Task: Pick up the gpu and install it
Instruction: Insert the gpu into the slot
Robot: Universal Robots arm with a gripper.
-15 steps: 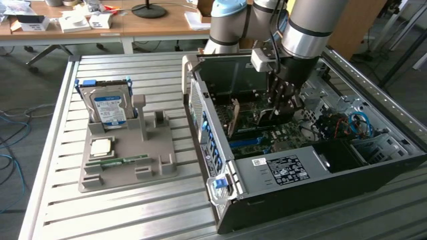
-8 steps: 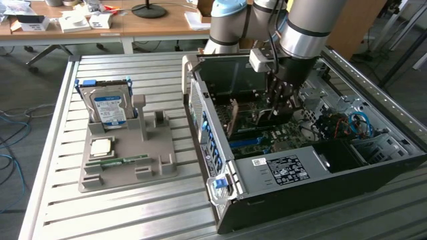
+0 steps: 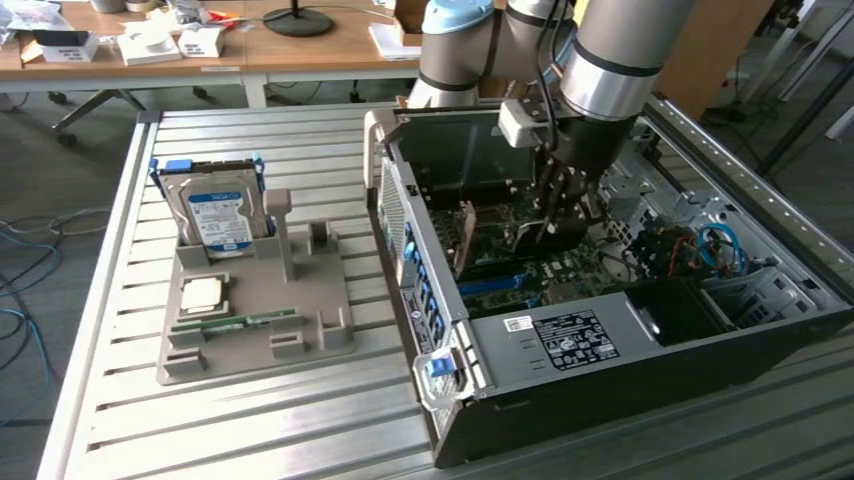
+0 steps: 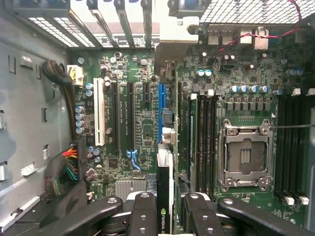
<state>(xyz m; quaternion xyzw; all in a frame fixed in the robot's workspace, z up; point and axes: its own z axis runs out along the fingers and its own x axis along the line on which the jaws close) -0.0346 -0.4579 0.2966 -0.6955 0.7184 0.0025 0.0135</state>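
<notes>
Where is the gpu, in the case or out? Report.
In the case: the gripper holds the gpu edge-on over the motherboard. Seated: cannot tell.

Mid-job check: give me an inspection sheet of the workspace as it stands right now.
Surface: slatted grey metal table, carrying an open black computer case and a grey moulded parts holder.
Job's things: thin dark gpu card with a green logo, held edge-on over the green motherboard; whether it is seated cannot be told.
Clutter: the holder carries a silver hard drive with blue label, a square silver processor, a narrow green memory stick.
Grippers: black gripper shut on the gpu, inside the case.
Cables: blue and red wires inside the case; blue cable off the table at the exterior view's left.
Surroundings: wooden desk with white boxes.
</notes>
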